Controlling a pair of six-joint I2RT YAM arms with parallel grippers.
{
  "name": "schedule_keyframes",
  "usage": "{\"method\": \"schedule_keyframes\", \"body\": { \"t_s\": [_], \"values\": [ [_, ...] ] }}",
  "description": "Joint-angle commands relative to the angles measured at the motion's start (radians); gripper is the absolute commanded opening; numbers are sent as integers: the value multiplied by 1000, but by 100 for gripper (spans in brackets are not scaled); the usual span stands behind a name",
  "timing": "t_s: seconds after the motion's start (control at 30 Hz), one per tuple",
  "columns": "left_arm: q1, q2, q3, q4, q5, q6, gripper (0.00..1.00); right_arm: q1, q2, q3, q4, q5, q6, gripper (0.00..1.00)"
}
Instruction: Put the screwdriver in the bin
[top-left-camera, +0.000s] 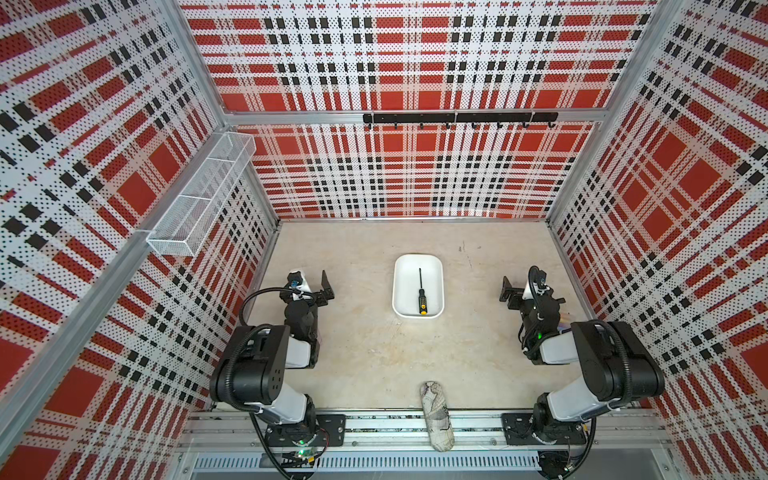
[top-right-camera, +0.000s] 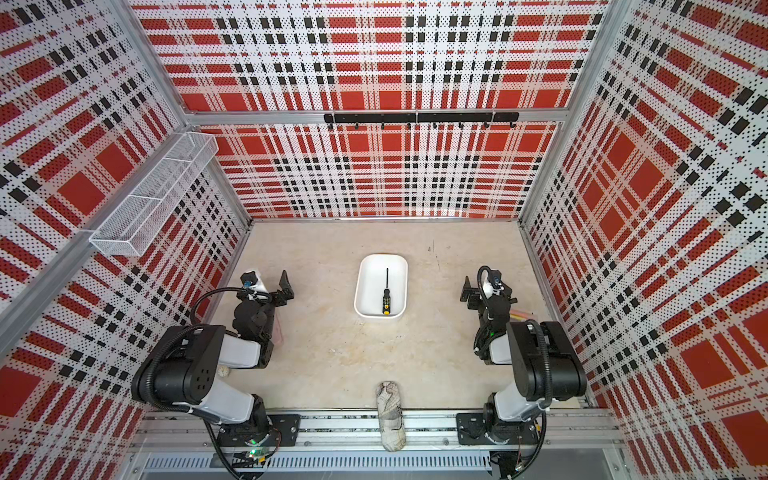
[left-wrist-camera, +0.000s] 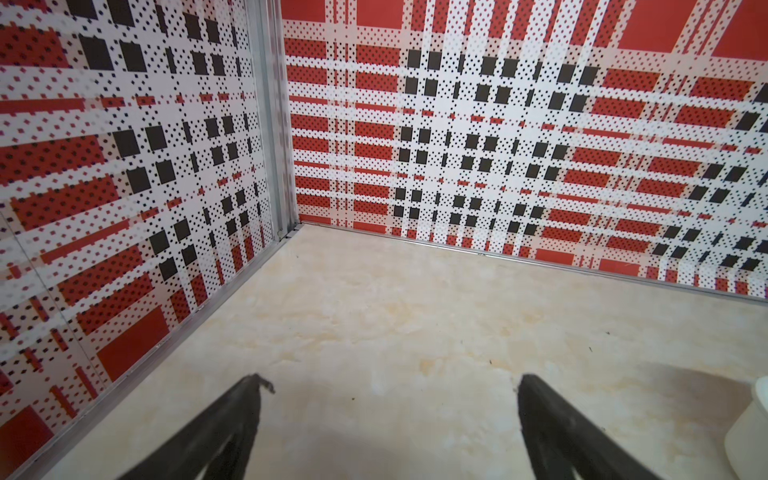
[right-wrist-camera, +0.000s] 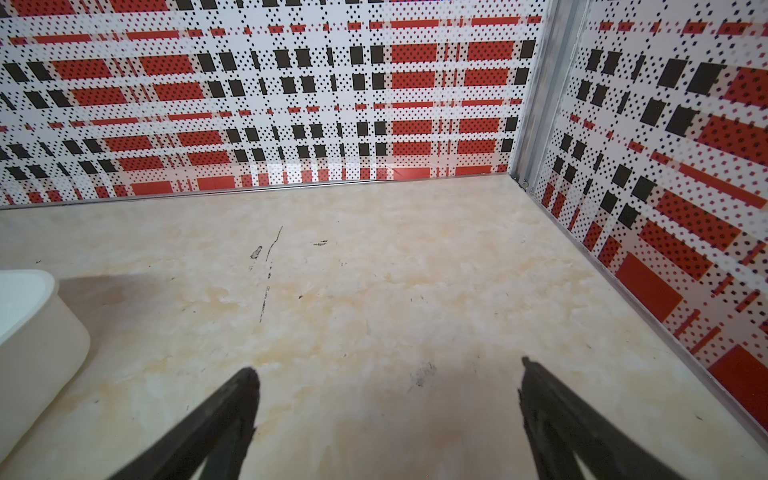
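Now we see the screwdriver lying flat inside the bin, a little below the centre of the frame in both top views. Its thin shaft points toward the top of the frame and its yellow-orange end cap lies near the bin's lower wall. The bin stands on the pale, marbled surface, between the two arms and apart from both.

The left end effector is spread wide. In its wrist view we see only bare surface between the two dark fingers, and a corner of the bin shows at the right edge. In the top views it sits left of the bin, close to the left wall.

The right end effector is spread wide too and grips nothing. In its wrist view the bin's rounded corner shows at the left edge. In the top views it sits right of the bin.

A newsprint-patterned pouch lies at the lower centre, across the front edge of the surface. A white wire-mesh basket hangs at the upper left, and a black hook rail runs along the back wall.
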Motion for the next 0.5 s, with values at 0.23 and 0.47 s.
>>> {"method": "schedule_keyframes", "body": {
  "t_s": [0.23, 0.47],
  "values": [
    [1, 17, -16, 66, 6, 21, 98, -5, 9, 4, 36, 6, -4, 100],
    [-2, 14, -20, 73, 23, 27, 98, -5, 10, 3, 37, 6, -5, 100]
  ]
}}
